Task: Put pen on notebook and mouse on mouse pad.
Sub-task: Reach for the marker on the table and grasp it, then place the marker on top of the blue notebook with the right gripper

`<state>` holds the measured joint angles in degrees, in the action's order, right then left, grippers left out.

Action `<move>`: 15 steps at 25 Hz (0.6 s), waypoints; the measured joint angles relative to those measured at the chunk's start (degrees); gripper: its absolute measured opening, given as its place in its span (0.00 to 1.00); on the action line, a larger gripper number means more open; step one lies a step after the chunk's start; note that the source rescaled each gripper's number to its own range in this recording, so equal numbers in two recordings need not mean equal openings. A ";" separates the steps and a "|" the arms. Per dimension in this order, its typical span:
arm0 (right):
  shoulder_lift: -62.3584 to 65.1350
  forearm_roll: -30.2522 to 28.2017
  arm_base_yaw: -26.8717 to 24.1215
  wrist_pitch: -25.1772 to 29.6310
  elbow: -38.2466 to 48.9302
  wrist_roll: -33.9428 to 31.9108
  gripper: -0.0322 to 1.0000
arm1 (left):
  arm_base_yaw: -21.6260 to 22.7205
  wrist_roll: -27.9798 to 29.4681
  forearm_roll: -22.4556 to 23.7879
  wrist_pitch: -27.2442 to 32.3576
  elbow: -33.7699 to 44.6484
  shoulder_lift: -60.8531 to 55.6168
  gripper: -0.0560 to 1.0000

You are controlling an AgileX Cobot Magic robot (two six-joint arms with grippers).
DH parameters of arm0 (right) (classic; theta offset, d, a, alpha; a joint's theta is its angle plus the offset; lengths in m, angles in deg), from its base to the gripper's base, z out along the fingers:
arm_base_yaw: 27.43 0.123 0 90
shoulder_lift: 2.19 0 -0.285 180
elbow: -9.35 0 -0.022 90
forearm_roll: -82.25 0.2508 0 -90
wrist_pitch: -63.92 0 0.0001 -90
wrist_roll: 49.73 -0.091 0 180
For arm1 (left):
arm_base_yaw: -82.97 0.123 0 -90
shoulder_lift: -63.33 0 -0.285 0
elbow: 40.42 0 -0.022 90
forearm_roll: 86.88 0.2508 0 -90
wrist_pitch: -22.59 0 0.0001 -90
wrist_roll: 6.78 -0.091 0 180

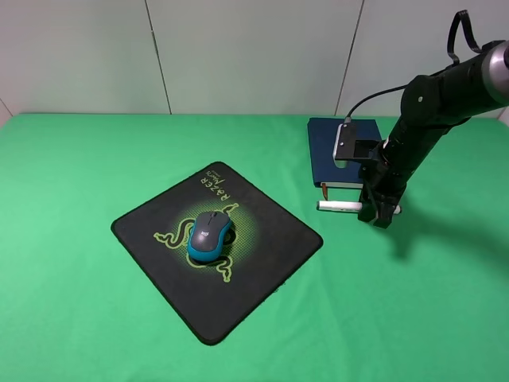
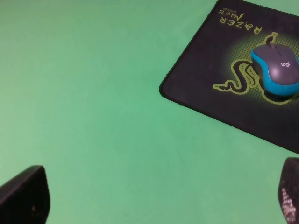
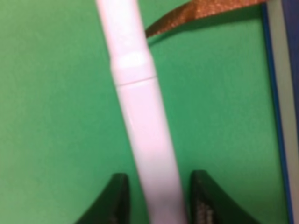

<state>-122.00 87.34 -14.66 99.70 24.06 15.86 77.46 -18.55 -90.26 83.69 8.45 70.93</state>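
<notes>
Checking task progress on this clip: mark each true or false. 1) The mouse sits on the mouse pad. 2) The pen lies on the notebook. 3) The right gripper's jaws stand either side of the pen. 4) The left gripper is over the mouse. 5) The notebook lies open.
1) True: the mouse rests on the mouse pad.
2) False: the pen lies on the green table, just in front of the notebook.
3) True: the right gripper is down at the pen, one of its jaws on each side.
4) False: the left gripper is over bare table, clear of the mouse pad.
5) False: the notebook is closed.
</notes>
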 joint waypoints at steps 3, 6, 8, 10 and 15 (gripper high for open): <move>0.00 0.07 0.00 -0.13 0.00 0.00 0.03 | 0.00 0.00 0.00 0.00 0.00 0.00 0.96; 0.00 0.19 0.00 -0.13 0.00 -1.04 0.03 | 0.00 0.00 0.00 0.00 0.00 0.00 0.96; 0.00 0.21 0.00 -0.20 0.00 -1.44 0.03 | 0.00 0.00 0.00 0.00 0.00 0.00 0.96; 0.00 0.21 0.00 -0.20 0.00 -1.51 0.03 | 0.00 0.00 0.00 0.00 0.00 0.00 0.96; 0.07 0.27 0.00 0.26 0.00 -1.51 0.03 | 0.00 0.00 0.00 0.00 0.00 0.00 0.96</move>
<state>-121.92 87.60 -14.66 99.96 24.06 14.35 77.46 -18.55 -90.26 83.69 8.45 70.93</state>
